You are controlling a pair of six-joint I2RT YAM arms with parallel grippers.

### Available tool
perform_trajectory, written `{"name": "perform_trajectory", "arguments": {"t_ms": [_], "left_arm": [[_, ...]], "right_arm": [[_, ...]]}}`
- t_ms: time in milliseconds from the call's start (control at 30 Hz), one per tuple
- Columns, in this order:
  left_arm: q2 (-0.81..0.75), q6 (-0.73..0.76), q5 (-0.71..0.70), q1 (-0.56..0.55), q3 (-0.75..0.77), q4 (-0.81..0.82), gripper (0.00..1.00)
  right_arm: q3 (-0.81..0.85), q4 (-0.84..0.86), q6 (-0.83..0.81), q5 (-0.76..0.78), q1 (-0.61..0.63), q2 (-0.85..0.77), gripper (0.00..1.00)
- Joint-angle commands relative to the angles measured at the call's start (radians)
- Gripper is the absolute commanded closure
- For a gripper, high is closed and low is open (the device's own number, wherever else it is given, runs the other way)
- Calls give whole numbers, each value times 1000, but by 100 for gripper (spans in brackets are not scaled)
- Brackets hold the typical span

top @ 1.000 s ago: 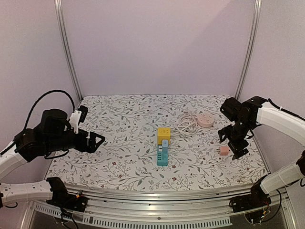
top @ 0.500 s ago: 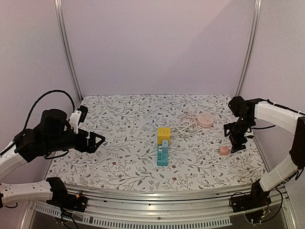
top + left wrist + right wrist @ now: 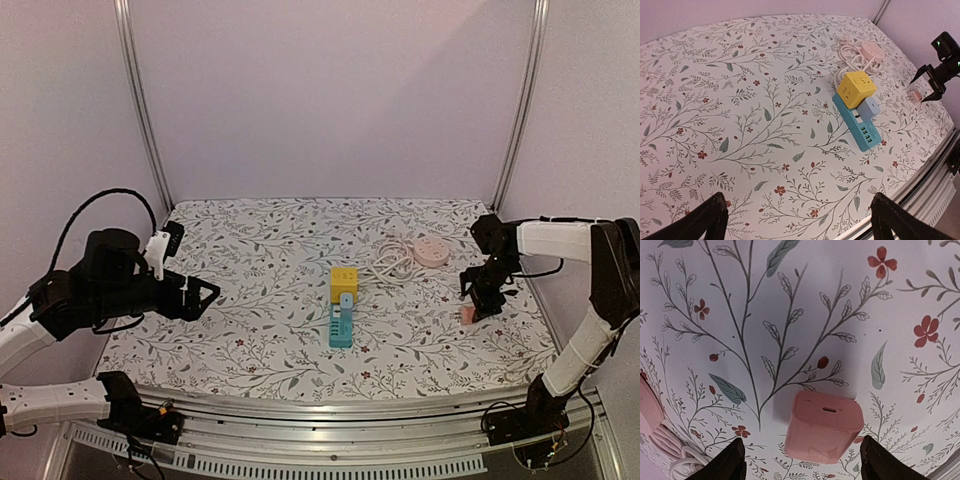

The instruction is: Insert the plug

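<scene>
A small pink plug [image 3: 822, 427] is lying on the flowered tablecloth [image 3: 260, 290] near the right edge of the table, well apart from the sockets at the middle. In the right wrist view, a narrow slot is showing on the face turned toward the camera.

The right gripper [image 3: 482, 303] is hanging directly over the plug with its 2 fingers [image 3: 732, 462] spread wide, 1 on each side. Cloth is showing between each finger and the plug, so it is gripping nothing.

Toward the middle of the table a teal power strip [image 3: 860, 127] is lying flat. A yellow cube socket [image 3: 856, 88] is sitting at its far end, touching it, and a grey-blue adapter [image 3: 870, 108] is standing on the strip just beside the cube. Behind them, toward the far right, a round pink socket hub [image 3: 431, 250] is resting next to a loose coil of white cable [image 3: 393, 262].

The left gripper [image 3: 205, 297] is hovering over the left side of the table, far from everything, its fingers also parted and holding nothing.
</scene>
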Motion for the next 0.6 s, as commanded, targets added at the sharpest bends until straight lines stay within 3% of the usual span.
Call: {"name": "perform_trajectory", "arguments": {"t_ms": [0,233,567], "left_arm": [[1,13,2,-2,-11,13,1],[6,14,-1,-2,-11,11,1],[10,16,8,0,-1,8,1]], "right_arm": [[-24,34,-18,0,-13,31,25],[-76,72,-30,-3,-20,26,33],[-86,132,-49,-30,-22,26,76]]}}
